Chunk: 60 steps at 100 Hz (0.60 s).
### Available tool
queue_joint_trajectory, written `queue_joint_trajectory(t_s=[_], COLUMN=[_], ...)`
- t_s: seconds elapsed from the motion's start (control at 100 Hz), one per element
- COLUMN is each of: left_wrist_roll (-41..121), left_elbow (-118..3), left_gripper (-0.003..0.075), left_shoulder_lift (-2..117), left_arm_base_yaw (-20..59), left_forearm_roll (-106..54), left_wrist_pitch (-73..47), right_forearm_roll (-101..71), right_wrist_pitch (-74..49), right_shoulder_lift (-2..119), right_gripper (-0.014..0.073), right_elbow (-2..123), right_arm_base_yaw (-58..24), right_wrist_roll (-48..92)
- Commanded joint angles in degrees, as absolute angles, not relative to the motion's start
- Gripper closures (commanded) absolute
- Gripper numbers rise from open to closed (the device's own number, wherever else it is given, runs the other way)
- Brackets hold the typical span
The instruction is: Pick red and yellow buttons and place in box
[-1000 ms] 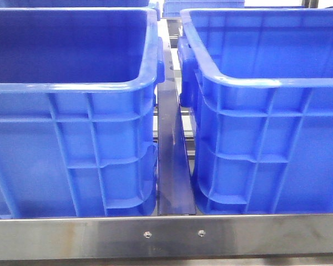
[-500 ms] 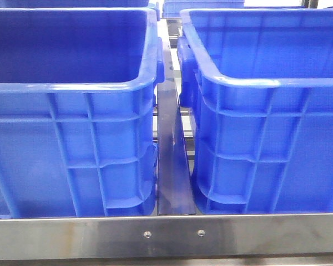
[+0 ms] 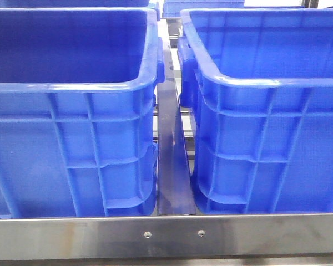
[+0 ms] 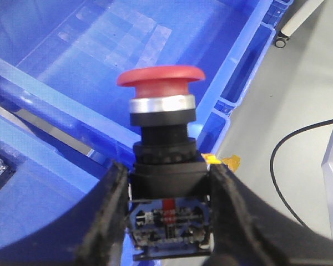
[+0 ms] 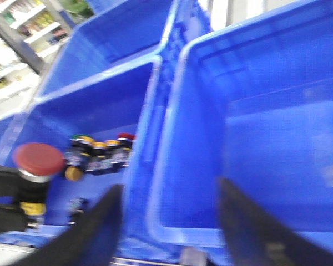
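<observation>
My left gripper (image 4: pixel 167 169) is shut on the black body of the red button (image 4: pixel 161 80), whose dark red domed cap stands upright above the fingers, over blue crate walls. The right wrist view shows that red button (image 5: pixel 39 158) at the near left corner of the darker crate (image 5: pixel 108 105). A yellow button (image 5: pixel 73 173) lies on that crate's floor beside a row of other buttons (image 5: pixel 102 151). My right gripper (image 5: pixel 169 191) hangs open and empty above the rim between the two crates. The box (image 3: pixel 266 83), the lighter crate on the right, shows a bare floor (image 5: pixel 277 138). Neither gripper appears in the front view.
The darker crate (image 3: pixel 72 111) stands left of the box, with a narrow dark gap (image 3: pixel 172 166) between them. A steel rail (image 3: pixel 166 235) runs along the front. More blue crates (image 5: pixel 127 33) stand behind. Grey floor with a black cable (image 4: pixel 299 166) lies beside the crates.
</observation>
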<state>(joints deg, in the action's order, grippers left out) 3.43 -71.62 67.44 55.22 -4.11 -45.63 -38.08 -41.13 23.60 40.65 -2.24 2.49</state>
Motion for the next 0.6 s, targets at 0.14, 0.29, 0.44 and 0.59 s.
queue_joint_trajectory(t_s=[0.14, 0.29, 0.44, 0.59], left_wrist_roll=[3.3, 3.3, 3.3, 3.3], left_elbow=[-73.2, -73.2, -73.2, -73.2], left_gripper=[0.0739, 0.0739, 0.0739, 0.0739], left_shoulder_lift=[66.3, 66.3, 66.3, 66.3], left_arm_base_yaw=[55.6, 55.6, 55.6, 55.6], left_forearm_roll=[-4.4, -4.4, -4.4, -4.4], left_wrist_pitch=[-41.5, -41.5, -41.5, -41.5], right_forearm_roll=[-52.1, -66.5, -80.4, -88.3], right_wrist_pitch=[-38.6, -42.6, -48.8, -52.6], right_shoulder_lift=[28.3, 34.8, 42.9, 48.9], right_gripper=[-0.0022, -0.0022, -0.0022, -0.0022], right_elbow=[42.5, 42.5, 42.6, 42.6], right_arm_base_yaw=[-1.9, -1.9, -1.9, -3.5], right_wrist_roll=[9.1, 21.6, 34.3, 40.9])
